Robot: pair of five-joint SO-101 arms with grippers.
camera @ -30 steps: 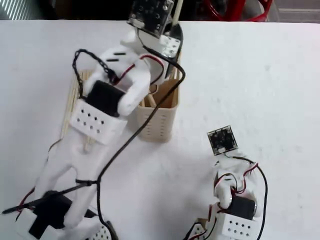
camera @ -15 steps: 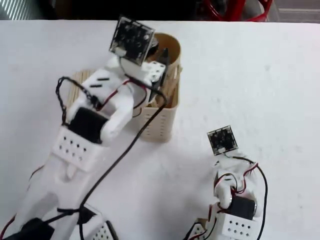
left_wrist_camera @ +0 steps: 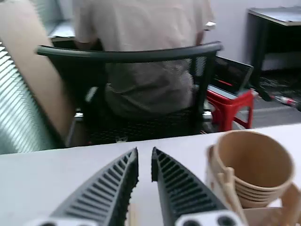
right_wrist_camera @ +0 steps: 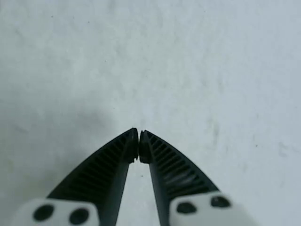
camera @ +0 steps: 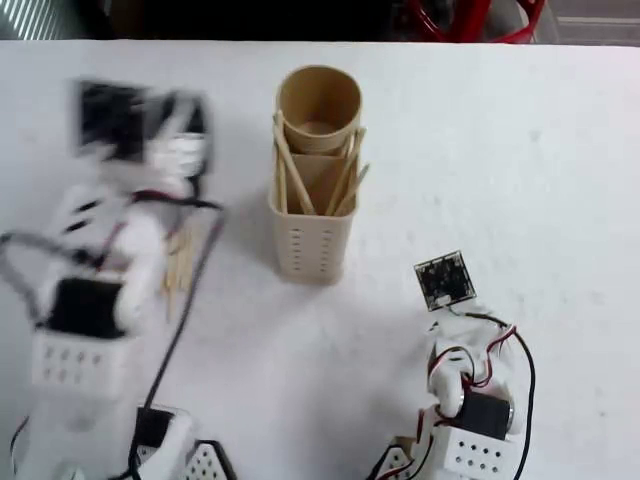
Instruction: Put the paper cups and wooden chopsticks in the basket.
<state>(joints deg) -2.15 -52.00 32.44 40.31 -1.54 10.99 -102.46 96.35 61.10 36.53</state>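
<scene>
Left gripper: in the left wrist view we see the left gripper (left_wrist_camera: pixel 144 162) above the table (left_wrist_camera: pixel 42 183), its two fingers parted by only a thin slit and nothing between them.
Left arm: in the high view the left arm (camera: pixel 95 260) is at the left side of the table, apart from the basket (camera: pixel 310 245); it looks smeared, so we cannot tell its details there.
Right gripper: the right gripper (right_wrist_camera: pixel 138 139) points down at bare table, and its fingertips touch each other with nothing held.
Right arm: the right arm (camera: pixel 462 395) is at the near right part of the table, well apart from the basket.
Paper cups: the paper cups (camera: pixel 318 100) are stacked one inside the other and stand in the far end of the basket, mouth up; we see them also beside the left gripper (left_wrist_camera: pixel 249 165).
Chopsticks in basket: several wooden chopsticks (camera: pixel 345 185) stand tilted inside the basket, leaning near the cups.
Loose chopsticks: a few more chopsticks (camera: pixel 178 268) lie on the table just beside the left arm, outside the basket.
Basket: it stands upright near the middle of the table.
</scene>
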